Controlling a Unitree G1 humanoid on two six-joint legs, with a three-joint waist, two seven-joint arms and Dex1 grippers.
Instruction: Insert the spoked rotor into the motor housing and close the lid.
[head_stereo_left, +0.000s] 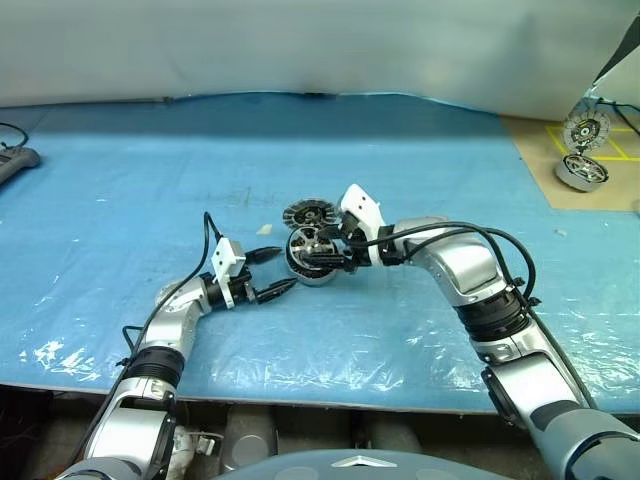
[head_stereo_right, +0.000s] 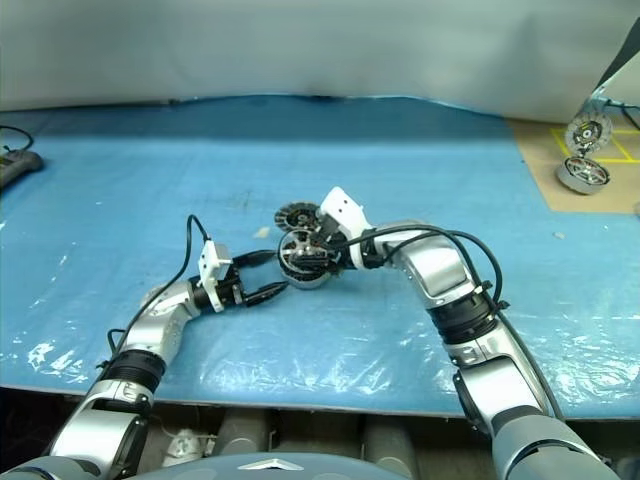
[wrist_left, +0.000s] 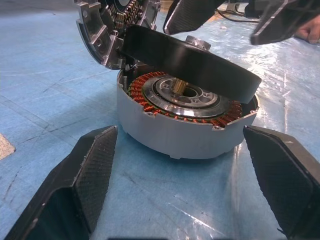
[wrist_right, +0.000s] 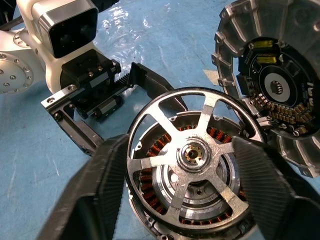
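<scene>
The left gripper (head_stereo_left: 268, 272) waits wide open and empty just beside the housing (wrist_left: 185, 125) on the blue table (head_stereo_left: 120, 180), apparently ready to steady it. The right gripper (wrist_right: 175, 195) is open above the rotor (wrist_right: 192, 155), which rests tilted over the copper coils, half seated. Behind, the hinged lid (wrist_right: 275, 85) stands open; two spare motor parts (head_stereo_left: 583, 150) lie far off.

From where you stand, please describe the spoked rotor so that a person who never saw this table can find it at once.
On the blue table cover, look near the middle, where the two arms meet. There, under the open right gripper, the spoked rotor rests tilted on the motor housing, not yet seated. It is the black-rimmed wheel with open silver spokes; the housing under it shows copper coils, and the hinged lid beside it carries a circuit board.
</scene>
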